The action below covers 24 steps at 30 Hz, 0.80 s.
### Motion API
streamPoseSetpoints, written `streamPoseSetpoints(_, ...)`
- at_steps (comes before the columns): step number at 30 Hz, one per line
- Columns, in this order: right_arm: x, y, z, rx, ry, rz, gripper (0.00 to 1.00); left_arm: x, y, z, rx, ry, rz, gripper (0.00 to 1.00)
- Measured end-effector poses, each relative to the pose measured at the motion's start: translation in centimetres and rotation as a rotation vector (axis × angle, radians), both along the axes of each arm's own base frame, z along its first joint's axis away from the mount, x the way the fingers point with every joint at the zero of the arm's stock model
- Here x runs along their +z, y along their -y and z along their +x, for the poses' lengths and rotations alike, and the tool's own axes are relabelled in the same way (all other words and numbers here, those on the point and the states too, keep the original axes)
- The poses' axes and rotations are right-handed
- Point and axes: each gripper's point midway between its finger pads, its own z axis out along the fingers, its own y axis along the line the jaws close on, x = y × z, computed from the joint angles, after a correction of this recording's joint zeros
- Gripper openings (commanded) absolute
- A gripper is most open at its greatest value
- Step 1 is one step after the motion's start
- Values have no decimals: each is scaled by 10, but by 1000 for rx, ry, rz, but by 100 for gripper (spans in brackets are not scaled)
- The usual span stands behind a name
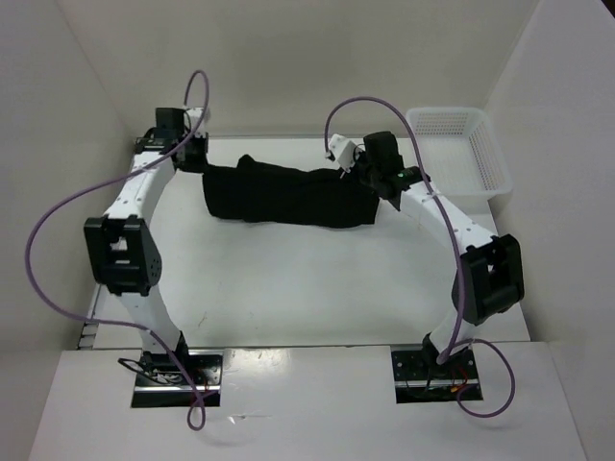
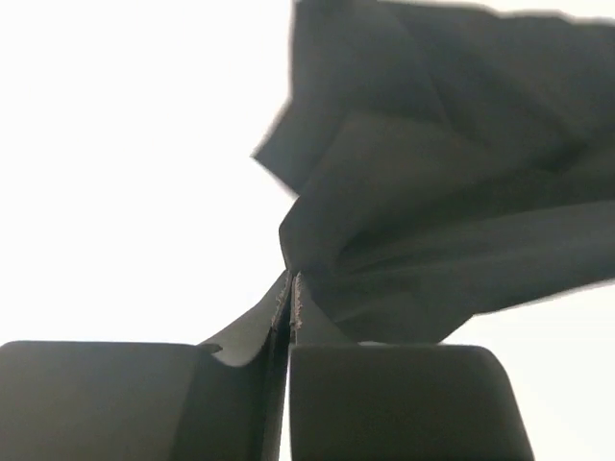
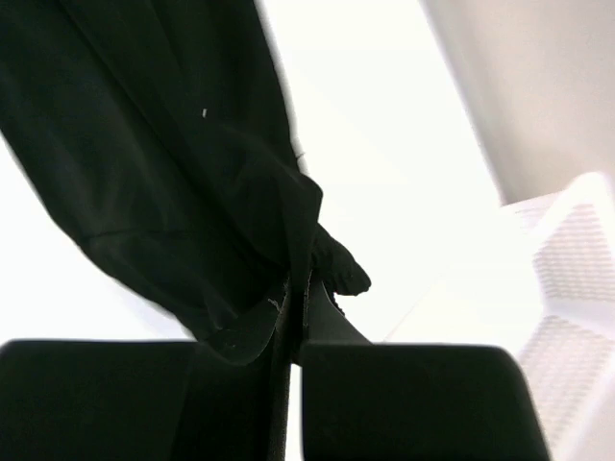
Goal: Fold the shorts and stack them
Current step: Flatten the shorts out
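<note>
The black shorts hang stretched in a band between my two grippers above the far half of the white table. My left gripper is shut on the shorts' left end; in the left wrist view the jaws are pressed together on a fold of the cloth at the gripper. My right gripper is shut on the right end; in the right wrist view the fabric hangs from the closed gripper, with a small bunch poking out to the right.
A white mesh basket stands at the far right corner, close behind the right arm; it also shows in the right wrist view. White walls close in the table at left, back and right.
</note>
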Motion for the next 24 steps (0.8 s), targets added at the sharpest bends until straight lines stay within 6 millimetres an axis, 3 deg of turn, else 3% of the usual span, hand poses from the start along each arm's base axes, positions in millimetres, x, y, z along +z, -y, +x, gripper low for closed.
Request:
streamPoseSetpoints(3,15,-4,0,30,42,-2,0,47,-23,-28,56,80,16,0)
streamPoseSetpoints(6,1,-13,-22,100,5,-25,0,64,-21,-85,58,94,29,0)
streamPoseSetpoints(8,-21,-13,-47,153,-48,-64,0,51,-17,-126,50,33,37,0)
streamPoseSetpoints(10,-45,-10,-74,203,-110,-112,0,21,-12,-163,34,-63,47,7)
streamPoseSetpoints(11,-60,-9,-91,233,-151,-141,0,1,-9,-183,23,-136,55,11)
streamPoseSetpoints(12,-73,-8,-105,262,-189,-169,0,-18,-8,-203,14,-216,65,29)
streamPoseSetpoints(13,-86,-7,-118,288,-224,-192,0,-36,-7,-222,1,-295,77,37)
streamPoseSetpoints(16,-113,-1,-150,355,-315,-256,0,-67,-4,-273,-23,-496,95,43)
streamPoseSetpoints(19,-121,3,-165,394,-338,-289,0,-70,-7,-280,-17,-519,104,45)
streamPoseSetpoints(24,-116,4,-164,410,-309,-305,0,-77,-8,-241,1,-442,95,50)
